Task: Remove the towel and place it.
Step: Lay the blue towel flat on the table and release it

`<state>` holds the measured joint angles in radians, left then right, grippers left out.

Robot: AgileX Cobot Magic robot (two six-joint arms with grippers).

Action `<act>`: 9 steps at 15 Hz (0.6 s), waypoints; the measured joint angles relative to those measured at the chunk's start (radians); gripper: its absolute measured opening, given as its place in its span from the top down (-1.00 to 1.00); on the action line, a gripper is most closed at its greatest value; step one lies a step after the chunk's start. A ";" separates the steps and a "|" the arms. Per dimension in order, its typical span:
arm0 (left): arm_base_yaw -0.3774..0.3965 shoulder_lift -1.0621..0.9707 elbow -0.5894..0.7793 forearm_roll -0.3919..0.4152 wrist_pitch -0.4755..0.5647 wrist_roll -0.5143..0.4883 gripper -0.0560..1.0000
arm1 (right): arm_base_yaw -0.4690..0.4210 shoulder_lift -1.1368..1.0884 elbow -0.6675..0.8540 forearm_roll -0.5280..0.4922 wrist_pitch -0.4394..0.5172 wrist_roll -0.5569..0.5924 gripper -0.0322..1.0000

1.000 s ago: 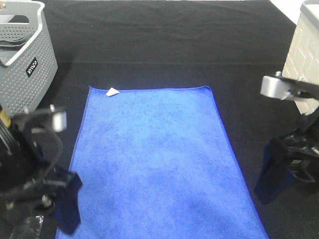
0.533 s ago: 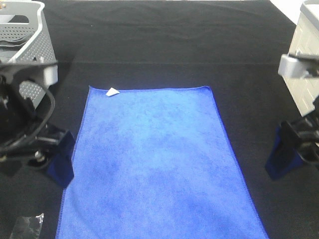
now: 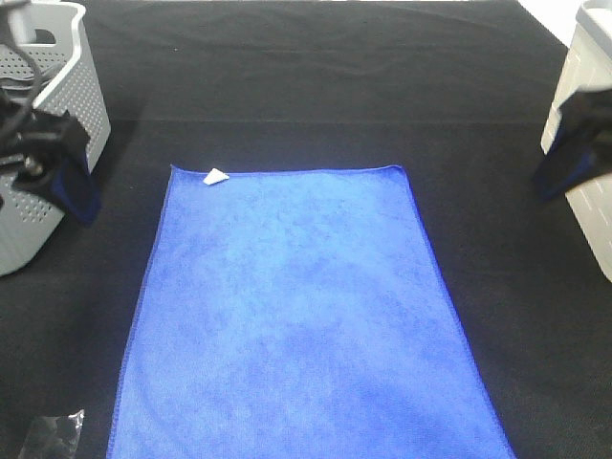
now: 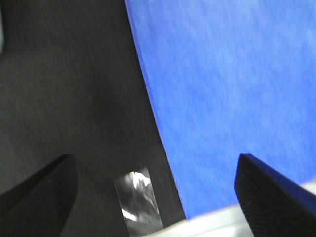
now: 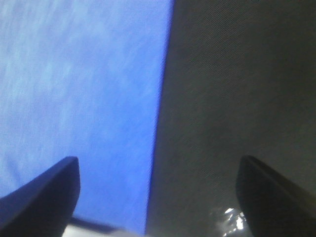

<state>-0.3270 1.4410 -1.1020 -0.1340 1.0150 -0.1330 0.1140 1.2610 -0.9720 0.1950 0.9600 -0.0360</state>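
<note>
A crumpled shiny scrap (image 3: 50, 438) lies by the near left corner of the desk (image 3: 316, 86), just beside the towel (image 3: 306, 316). The towel is spread flat from the near edge to about the middle of the black, faintly creased surface, with its white tag (image 3: 216, 176) at its far left corner. The left gripper (image 4: 155, 195) hangs over the left edge and the right gripper (image 5: 158, 195) over the right edge, both spread wide and holding nothing. A grey perforated basket (image 3: 57, 105) stands at the far left corner and a white basket (image 3: 585, 124) at the far right.
</note>
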 joint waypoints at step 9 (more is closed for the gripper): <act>0.020 0.289 -0.348 0.050 0.007 0.081 -0.62 | -0.083 0.385 -0.422 0.005 0.157 -0.090 -0.64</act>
<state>-0.3070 1.7300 -1.4500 -0.0840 1.0220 -0.0520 0.0310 1.6460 -1.3940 0.2000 1.1170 -0.1260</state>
